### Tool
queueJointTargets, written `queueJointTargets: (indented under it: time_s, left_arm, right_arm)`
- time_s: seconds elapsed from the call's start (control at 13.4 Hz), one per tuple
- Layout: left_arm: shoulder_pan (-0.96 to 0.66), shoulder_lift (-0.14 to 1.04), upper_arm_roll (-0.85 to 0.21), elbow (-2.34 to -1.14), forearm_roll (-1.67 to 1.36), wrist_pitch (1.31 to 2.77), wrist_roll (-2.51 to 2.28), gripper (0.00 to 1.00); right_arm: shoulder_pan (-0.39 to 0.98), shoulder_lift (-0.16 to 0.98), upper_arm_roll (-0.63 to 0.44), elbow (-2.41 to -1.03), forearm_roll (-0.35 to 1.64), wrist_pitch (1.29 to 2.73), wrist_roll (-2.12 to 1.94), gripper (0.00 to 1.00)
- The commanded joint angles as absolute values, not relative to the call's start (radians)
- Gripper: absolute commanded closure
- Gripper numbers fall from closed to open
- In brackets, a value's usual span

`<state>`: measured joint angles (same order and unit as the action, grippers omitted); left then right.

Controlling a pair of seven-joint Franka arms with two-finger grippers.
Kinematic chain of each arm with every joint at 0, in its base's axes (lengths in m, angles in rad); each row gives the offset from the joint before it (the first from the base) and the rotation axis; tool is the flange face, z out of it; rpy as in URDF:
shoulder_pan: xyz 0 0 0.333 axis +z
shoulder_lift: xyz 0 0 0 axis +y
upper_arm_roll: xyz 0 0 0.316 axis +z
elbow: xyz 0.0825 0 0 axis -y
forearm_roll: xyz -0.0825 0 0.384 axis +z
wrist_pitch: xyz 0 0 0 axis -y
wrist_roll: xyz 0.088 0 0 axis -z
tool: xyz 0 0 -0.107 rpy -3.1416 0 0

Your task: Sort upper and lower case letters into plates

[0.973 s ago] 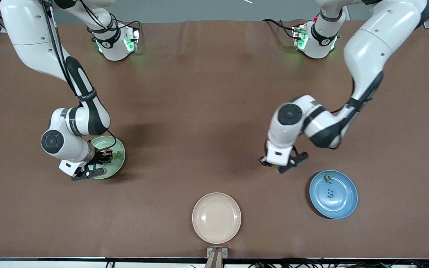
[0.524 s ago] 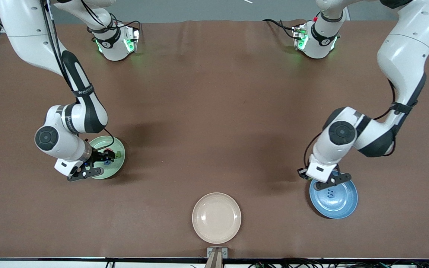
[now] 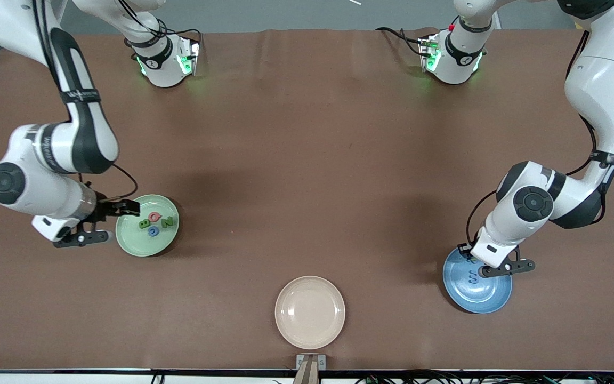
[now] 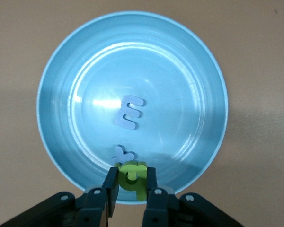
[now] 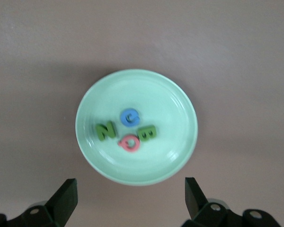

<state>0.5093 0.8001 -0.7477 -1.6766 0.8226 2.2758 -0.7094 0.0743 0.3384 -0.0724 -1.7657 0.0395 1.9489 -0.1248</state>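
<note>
The mint green plate (image 3: 126, 242) holds the green B (image 3: 144, 224), pink Q (image 3: 154, 217), green Z (image 3: 167, 222) and blue G (image 3: 153, 232). My right gripper (image 3: 103, 223) is open and empty, beside that plate's rim toward the right arm's end; its wrist view shows the plate (image 5: 180, 156) with Z (image 5: 105, 130), G (image 5: 129, 117), B (image 5: 147, 133), Q (image 5: 129, 142). My left gripper (image 4: 132, 182) is shut on the small green b (image 4: 134, 176) over the blue plate's (image 4: 217, 94) rim. Blue m (image 4: 129, 112) and blue x (image 4: 122, 153) lie in it. The green s is hidden.
An empty cream-beige plate (image 3: 309, 312) sits near the front edge at the table's middle. The blue plate (image 3: 493, 298) lies toward the left arm's end, its part nearest the bases under the left wrist (image 3: 504, 250). Brown tabletop surrounds all three plates.
My left gripper has moved from the table beside the blue plate to over its rim, carrying the green b. My right gripper has drawn off the mint plate and uncovered its letters.
</note>
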Motion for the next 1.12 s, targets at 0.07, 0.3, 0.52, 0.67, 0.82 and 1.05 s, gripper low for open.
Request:
queueJointTargets:
  time_s: [0.07, 0.3, 0.52, 0.67, 0.82, 1.05]
  left_arm:
    - [0.503, 0.814, -0.724, -1.671, 0.834, 2.287, -0.646, 1.00]
    - [0.506, 0.824, -0.703, -1.672, 0.836, 2.321, -0.640, 1.00]
    - [0.506, 0.824, -0.699, -1.672, 0.835, 2.322, -0.621, 1.00]
    - [0.506, 0.824, -0.698, -1.671, 0.831, 2.322, -0.604, 1.00]
    - [0.506, 0.824, -0.698, -1.672, 0.827, 2.322, -0.606, 1.00]
    - [0.506, 0.824, -0.698, -1.675, 0.827, 2.321, -0.604, 1.00]
  right_arm:
    - [0.046, 0.298, -0.060, -1.636, 0.034, 1.717, -0.053, 0.00]
    - [0.051, 0.295, -0.058, -1.528, 0.025, 1.605, -0.043, 0.00]
    - [0.054, 0.296, -0.052, -1.459, -0.052, 1.562, -0.046, 0.00]
    - [0.045, 0.307, -0.054, -1.395, -0.055, 1.537, -0.046, 0.00]
    - [0.044, 0.307, -0.054, -1.387, -0.061, 1.526, -0.046, 0.00]
    - [0.035, 0.308, -0.057, -1.376, -0.038, 1.523, -0.041, 0.00]
